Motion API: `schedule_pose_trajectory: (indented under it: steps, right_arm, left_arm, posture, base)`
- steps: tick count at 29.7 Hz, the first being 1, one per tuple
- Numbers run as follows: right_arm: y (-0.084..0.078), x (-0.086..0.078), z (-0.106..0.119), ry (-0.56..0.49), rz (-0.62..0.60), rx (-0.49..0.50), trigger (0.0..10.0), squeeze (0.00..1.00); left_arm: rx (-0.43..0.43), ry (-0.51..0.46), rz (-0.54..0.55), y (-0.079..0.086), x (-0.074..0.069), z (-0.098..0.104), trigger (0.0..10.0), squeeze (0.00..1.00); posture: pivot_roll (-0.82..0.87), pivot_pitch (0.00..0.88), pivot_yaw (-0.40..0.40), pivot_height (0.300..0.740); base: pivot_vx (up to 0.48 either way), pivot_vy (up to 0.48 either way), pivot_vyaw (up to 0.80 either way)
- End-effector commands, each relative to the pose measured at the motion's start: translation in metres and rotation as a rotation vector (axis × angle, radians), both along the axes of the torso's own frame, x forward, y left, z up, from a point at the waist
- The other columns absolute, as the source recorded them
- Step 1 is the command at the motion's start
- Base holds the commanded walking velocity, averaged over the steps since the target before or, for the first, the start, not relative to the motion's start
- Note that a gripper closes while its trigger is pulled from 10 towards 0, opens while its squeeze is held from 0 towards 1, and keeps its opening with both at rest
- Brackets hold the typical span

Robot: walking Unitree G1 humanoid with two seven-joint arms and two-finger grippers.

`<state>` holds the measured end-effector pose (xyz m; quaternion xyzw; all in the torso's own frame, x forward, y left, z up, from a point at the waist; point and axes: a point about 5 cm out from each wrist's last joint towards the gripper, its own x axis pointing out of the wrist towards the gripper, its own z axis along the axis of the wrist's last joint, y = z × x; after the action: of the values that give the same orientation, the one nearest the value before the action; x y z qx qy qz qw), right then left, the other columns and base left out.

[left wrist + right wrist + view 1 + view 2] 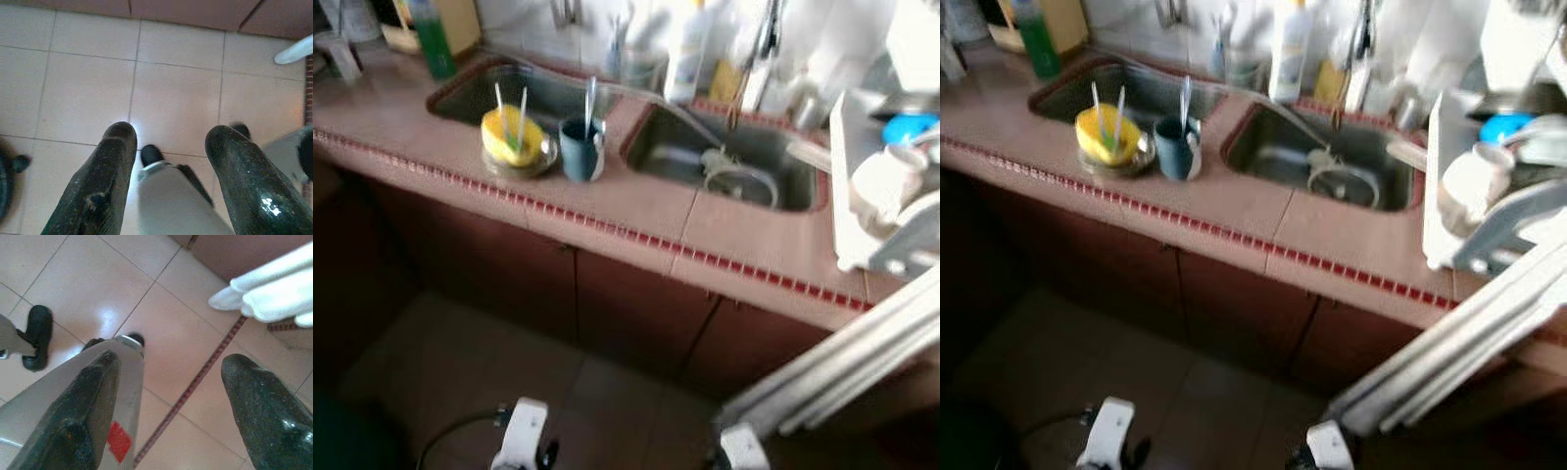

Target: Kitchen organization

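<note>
While both arms are moving: approach phase, nothing in hand.
Left claw (168,181) and right claw (166,406) spread, empty, aimed at floor (88,93). Yellow bowl (512,135) and blue mug (579,149) sit on counter (636,211) between the sinks, close together, above. Judgement: close in squarely before raising an arm.

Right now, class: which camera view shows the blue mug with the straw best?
The left eye view: the blue mug stands sharper beside the yellow bowl. The right eye view shows it blurrier; both wrist views face floor tiles.
</note>
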<state>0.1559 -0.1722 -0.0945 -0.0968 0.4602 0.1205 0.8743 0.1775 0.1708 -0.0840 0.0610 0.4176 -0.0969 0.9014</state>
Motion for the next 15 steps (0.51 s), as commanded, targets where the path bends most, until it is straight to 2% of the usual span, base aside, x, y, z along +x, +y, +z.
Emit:
schedule_pose_trajectory:
  steps: [1,15]
  right_arm:
    - [-0.0063,-0.0002,0.0004,0.002,-0.006,-0.02,10.0,0.0]
    - [-0.0049,0.005,0.004,-0.046,-0.013,0.024,10.0,0.0]
  left_arm:
    - [-0.014,0.015,-0.012,-0.0045,-0.0041,-0.0022,10.0,0.0]
    - [-0.031,0.0,0.006,-0.0064,0.001,0.0,10.0,0.0]
  posture:
    - [-0.13,0.032,-0.056,0.74]
    - [-0.14,0.019,-0.063,0.74]
  base:
    - [0.0,0.0,0.0]
    - [0.0,0.0,0.0]
